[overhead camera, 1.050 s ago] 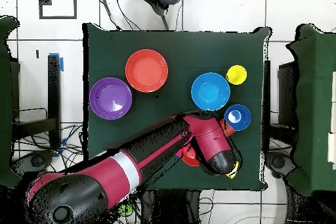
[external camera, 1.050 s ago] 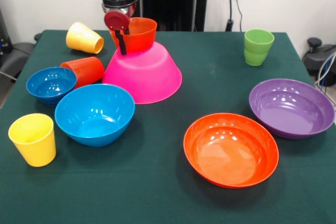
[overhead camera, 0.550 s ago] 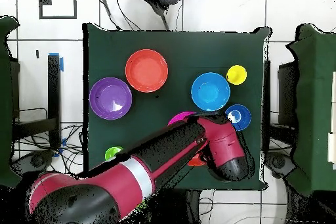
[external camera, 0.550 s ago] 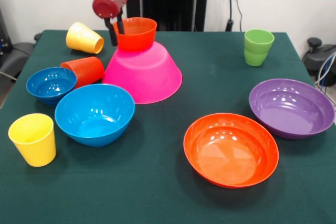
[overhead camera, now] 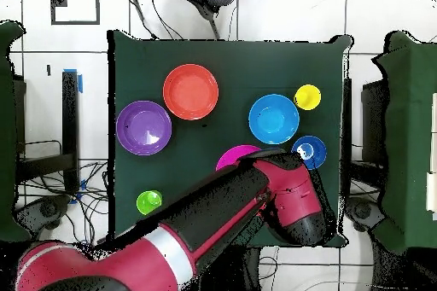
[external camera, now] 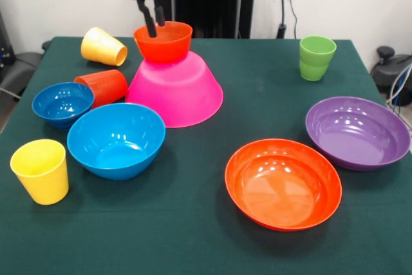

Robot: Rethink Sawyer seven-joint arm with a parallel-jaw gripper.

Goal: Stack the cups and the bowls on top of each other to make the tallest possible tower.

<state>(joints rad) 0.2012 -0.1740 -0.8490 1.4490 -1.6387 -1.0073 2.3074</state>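
Two bowls formed the tower (external camera: 174, 75) near the bench's (external camera: 257, 94) far edge: the small orange bowl (external camera: 163, 41) stood upright on the overturned large pink bowl (external camera: 177, 91). The end effector (external camera: 154, 17) hung released, with its fingers apart, above this orange bowl's rim, holding nothing.
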